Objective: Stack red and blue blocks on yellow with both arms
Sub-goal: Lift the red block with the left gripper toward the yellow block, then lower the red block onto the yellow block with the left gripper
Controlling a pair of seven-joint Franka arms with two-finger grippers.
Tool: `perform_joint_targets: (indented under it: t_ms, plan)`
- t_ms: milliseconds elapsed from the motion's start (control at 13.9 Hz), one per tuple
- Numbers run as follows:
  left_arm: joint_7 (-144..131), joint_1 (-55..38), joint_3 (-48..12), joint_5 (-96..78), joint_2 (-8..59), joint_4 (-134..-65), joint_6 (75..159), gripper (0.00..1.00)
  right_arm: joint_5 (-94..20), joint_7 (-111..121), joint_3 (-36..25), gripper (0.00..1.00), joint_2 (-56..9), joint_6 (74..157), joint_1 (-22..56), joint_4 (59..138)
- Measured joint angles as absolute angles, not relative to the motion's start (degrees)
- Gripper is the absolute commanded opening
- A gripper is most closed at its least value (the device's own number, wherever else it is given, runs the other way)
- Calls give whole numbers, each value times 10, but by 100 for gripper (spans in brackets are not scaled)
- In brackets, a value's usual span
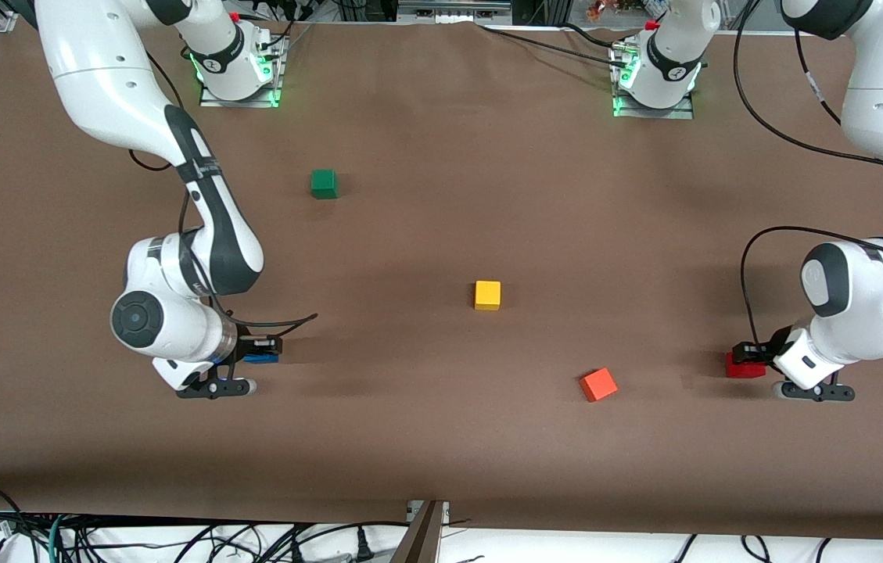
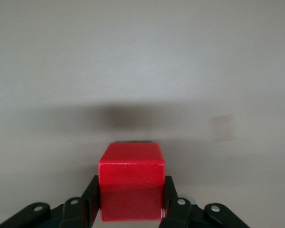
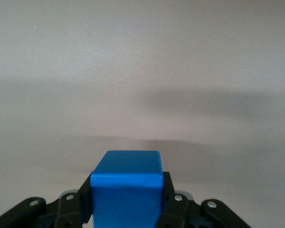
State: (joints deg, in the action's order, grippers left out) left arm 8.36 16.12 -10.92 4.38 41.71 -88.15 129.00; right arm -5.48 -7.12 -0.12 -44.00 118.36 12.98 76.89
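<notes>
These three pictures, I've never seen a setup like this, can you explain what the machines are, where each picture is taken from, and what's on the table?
Two white robot arms work at a brown table. The big picture looks down from a high camera facing them. The other two come from cameras on each arm's wrist. The left gripper is shut on the red block, at the left arm's end of the table. The right gripper is shut on the blue block, at the right arm's end. Lying free are a yellow block mid-table, an orange block nearer the camera, and a green block farther away.
</notes>
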Motion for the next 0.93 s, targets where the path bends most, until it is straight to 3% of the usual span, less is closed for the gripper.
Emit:
perform_joint_targets:
  t_ms: [503,934]
  plan:
    - [12,40,-135,44,384,-829,1206,0,-55,-71,-3,25,-340,1064,130,751]
    - [-122,-104,-142,44,384,-828,1201,0,-55,-71,-4,25,-329,1047,131,749]
